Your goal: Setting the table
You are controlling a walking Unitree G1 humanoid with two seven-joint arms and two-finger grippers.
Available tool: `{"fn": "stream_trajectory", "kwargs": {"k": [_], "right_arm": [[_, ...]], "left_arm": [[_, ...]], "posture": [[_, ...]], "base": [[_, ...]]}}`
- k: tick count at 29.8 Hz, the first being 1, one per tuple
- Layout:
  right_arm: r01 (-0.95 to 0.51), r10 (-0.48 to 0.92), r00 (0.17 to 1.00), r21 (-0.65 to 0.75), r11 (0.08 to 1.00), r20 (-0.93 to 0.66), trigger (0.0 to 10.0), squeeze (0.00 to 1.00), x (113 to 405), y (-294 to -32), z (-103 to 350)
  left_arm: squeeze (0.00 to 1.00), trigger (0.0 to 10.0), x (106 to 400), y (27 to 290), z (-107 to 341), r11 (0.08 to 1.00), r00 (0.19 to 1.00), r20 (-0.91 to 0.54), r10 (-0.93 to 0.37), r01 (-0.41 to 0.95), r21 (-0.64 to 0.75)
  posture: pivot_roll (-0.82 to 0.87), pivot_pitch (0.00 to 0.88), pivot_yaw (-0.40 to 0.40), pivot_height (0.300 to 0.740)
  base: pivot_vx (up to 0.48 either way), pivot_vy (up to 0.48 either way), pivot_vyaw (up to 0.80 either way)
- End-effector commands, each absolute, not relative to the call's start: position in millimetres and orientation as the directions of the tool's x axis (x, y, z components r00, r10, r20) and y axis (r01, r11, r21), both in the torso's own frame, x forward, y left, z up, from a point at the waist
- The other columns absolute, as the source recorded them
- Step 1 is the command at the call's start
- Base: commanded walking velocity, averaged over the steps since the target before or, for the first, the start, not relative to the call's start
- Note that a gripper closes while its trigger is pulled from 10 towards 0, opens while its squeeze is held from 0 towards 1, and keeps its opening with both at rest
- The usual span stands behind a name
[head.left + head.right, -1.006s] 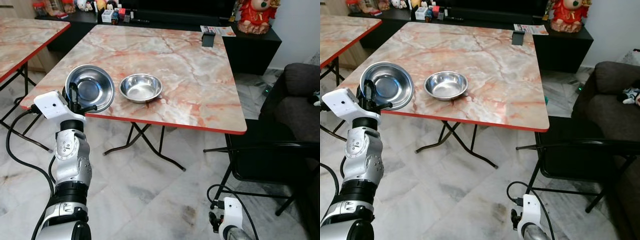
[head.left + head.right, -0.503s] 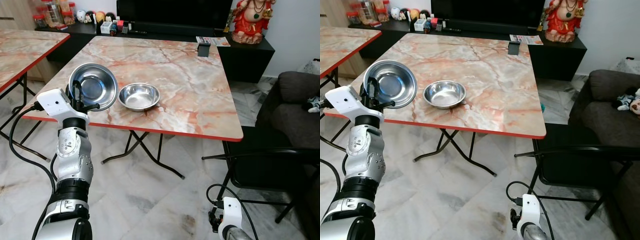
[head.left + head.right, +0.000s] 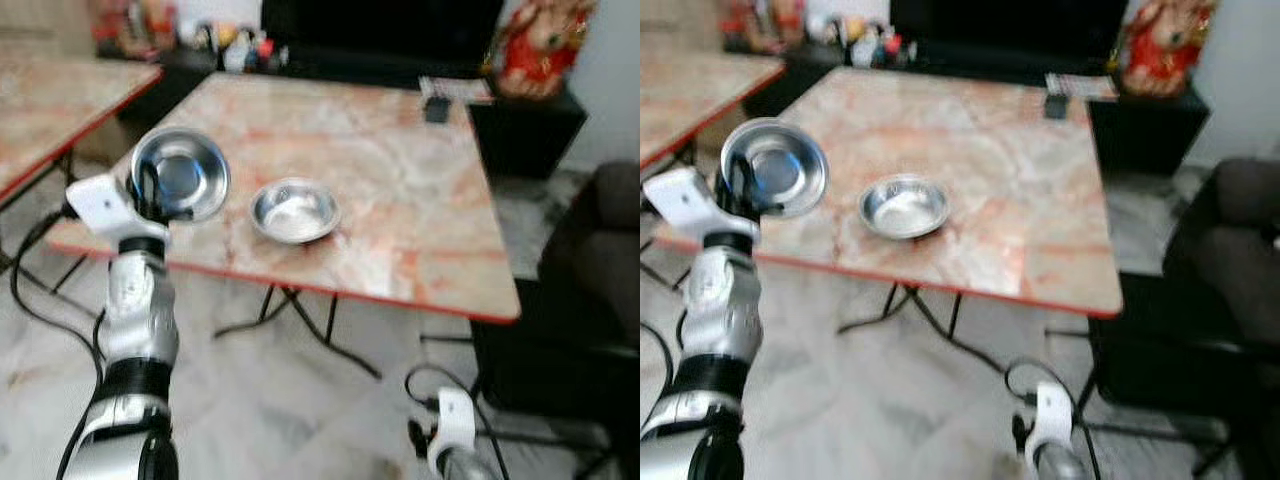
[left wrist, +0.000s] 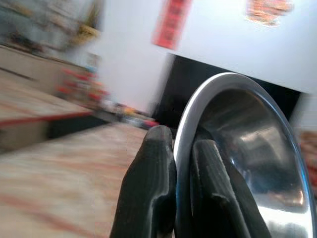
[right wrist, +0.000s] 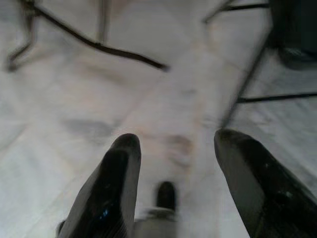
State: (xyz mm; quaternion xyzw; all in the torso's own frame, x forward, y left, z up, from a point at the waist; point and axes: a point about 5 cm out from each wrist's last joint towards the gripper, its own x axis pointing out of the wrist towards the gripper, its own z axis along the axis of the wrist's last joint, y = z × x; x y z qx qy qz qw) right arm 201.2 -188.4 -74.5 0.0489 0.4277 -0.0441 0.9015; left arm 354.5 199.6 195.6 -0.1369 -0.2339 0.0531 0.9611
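Steel bowl [image 3: 181, 174] pinched at its rim by the left gripper [image 4: 182, 163]; second bowl [image 3: 294, 209] beside on marble table [image 3: 400, 200]; right gripper [image 5: 181, 186] spread, hanging idle over floor.

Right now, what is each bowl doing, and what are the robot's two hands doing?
Held steel bowl: lifted, tilted on edge, rim pinched.
Second steel bowl: upright and empty on the marble table.
Left gripper: shut on the held steel bowl's rim, raised at the table's near left corner.
Right gripper: open, hanging low over the floor.
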Motion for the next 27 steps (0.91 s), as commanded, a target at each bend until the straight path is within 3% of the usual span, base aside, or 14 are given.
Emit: {"fn": "stream_trajectory", "kwargs": {"k": [1, 27], "right_arm": [[0.132, -0.036, 0.642, 0.064, 0.989, -0.766, 10.0, 0.0, 204.8, -185.7, -72.8], [0.134, -0.033, 0.636, 0.068, 0.989, -0.771, 10.0, 0.0, 203.0, -182.6, -74.2]], "left_arm": [[0.0, 10.0, 355.3, 203.0, 204.3, 0.965, 0.875, 0.459, 0.153, -0.032, -0.261], [0.0, 10.0, 355.4, 189.2, 199.3, 0.957, 0.893, 0.439, 0.097, 0.038, -0.288]], "posture": [[0.07, 0.056, -0.041, 0.74], [0.08, 0.102, -0.045, 0.74]], "base": [[0.352, 0.0, -0.52], [0.348, 0.0, 0.0]]}}
